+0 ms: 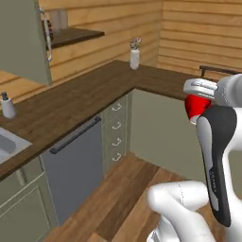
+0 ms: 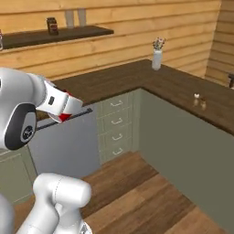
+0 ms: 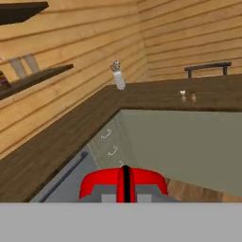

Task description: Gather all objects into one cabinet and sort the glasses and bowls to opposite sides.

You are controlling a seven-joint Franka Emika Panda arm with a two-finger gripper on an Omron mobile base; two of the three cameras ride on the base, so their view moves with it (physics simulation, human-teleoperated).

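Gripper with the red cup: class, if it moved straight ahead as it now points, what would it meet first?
Probably the corner worktop. The gripper, shut on the red cup, looks across open floor toward it; depth is hard to judge.

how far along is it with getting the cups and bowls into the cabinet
Nothing visibly done: the cabinet interior is hidden, and the blue bowl, black bowl and orange-red cup can't be placed from these views. In hand: the gripper is shut on the glossy red cup, carried in the air over the floor, away from the counter. Left: take it to the cabinet, set it on the glasses' side, then handle the rest.
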